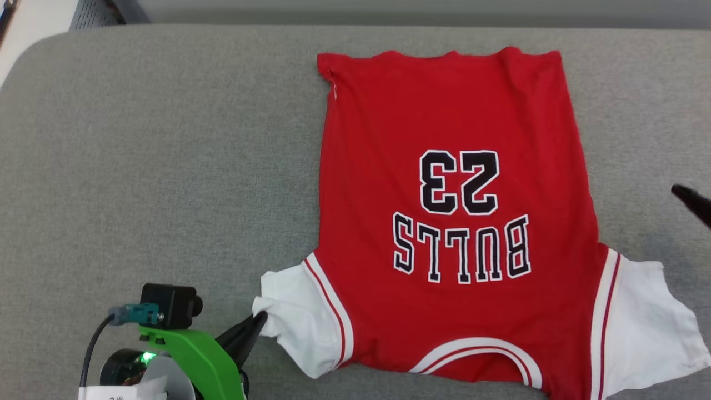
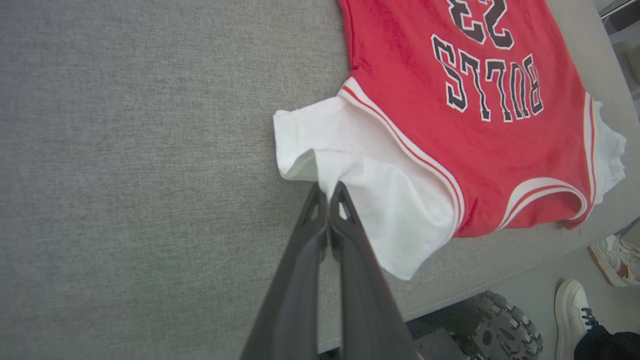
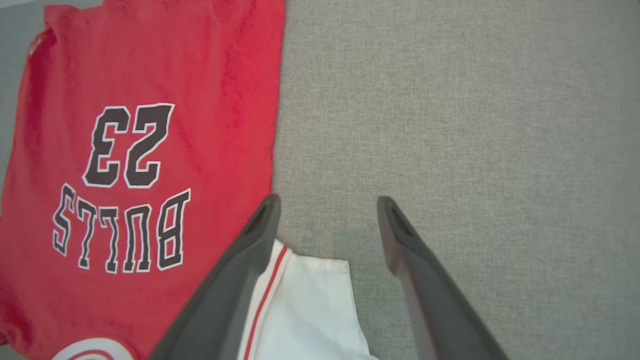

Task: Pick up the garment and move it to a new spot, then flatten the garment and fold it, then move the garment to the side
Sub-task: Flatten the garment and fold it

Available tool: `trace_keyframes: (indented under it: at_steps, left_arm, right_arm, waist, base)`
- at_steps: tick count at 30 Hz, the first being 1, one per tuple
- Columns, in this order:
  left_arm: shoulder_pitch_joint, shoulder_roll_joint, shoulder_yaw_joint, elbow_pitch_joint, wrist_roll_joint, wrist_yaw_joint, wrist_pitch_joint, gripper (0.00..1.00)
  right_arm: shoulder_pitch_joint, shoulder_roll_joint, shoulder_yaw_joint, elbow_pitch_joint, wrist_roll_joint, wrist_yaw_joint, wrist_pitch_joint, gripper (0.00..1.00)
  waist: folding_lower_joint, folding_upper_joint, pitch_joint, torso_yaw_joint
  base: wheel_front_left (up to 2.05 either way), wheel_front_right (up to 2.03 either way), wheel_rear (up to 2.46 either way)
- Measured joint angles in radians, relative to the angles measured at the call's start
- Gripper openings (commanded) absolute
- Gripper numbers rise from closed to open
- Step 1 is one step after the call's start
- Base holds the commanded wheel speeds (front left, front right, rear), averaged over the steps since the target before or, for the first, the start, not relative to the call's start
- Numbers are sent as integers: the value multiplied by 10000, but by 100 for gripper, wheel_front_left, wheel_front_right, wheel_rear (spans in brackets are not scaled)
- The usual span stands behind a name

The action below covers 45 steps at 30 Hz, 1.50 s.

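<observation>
The garment [image 1: 389, 111] lies spread flat on the grey table, red with its black "BULLS 23" print facing up and its collar toward me. Its white sleeves stick out at the near corners. My left gripper [image 1: 256, 323] is at the left white sleeve [image 2: 360, 165], and in the left wrist view the left gripper [image 2: 327, 192] is shut on that sleeve's crumpled edge. My right gripper [image 3: 327, 205] hovers open over bare table just beyond the right sleeve [image 3: 310, 305], beside the red body [image 3: 150, 60]. One dark fingertip [image 1: 691, 201] shows at the head view's right edge.
The grey padded table [image 1: 166, 166] has wide bare room left of the garment. Its near edge [image 2: 475, 287] runs close under the collar. Below it are my wheeled base [image 2: 505, 320] and a person's white shoes [image 2: 572, 310]. A green camera mount [image 1: 194, 355] sits on my left wrist.
</observation>
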State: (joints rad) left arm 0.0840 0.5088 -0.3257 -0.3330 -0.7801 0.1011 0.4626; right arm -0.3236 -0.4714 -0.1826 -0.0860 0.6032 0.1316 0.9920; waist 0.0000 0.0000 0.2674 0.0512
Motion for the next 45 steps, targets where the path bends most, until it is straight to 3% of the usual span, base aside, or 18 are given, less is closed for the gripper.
trace_keyframes:
  at_steps: [10,16,25,34,35,36,45]
  left_arm:
    - [-809,-188,-635,-489,384,-100,136,0]
    - [-1082,-472,-941,-591,506,-226,84,0]
    - [-1372,-744,-1216,-581,575,-410,-130,0]
    - [-1476,-943,-1310,-320,577,-499,-318,0]
    - [-1476,-953,-1319,-297,577,-500,-320,0]
    - [-1477,-955,-1319,-280,577,-500,-322,0]
    - [-1482,-949,-1252,-88,575,-493,-416,0]
  right_arm:
    - [-4171,-466,681,1889,-610,0,1498,100]
    - [-5939,-786,926,3409,-1304,0,1801,100]
    - [-7264,-1062,1066,4947,-2153,0,1733,100]
    - [-7614,-1386,1678,5547,-2236,-2,1490,100]
    - [-7612,-1411,1751,5563,-2215,-2,1547,29]
    - [-7601,-1450,1802,5561,-2186,-2,1574,0]
    - [-7018,-1294,1896,5770,-1837,-2,1137,0]
  waist:
    - [2,0,1505,937]
    - [2,0,2157,1720]
    - [2,0,3049,2694]
    - [1,0,3608,3286]
    - [1,0,3622,3320]
    - [1,-1,3618,3334]
    - [1,0,3263,3122]
  base:
    - [0,0,0]
    - [0,0,0]
    - [0,0,0]
    - [0,0,0]
    - [0,0,0]
    - [0,0,0]
    - [0,0,0]
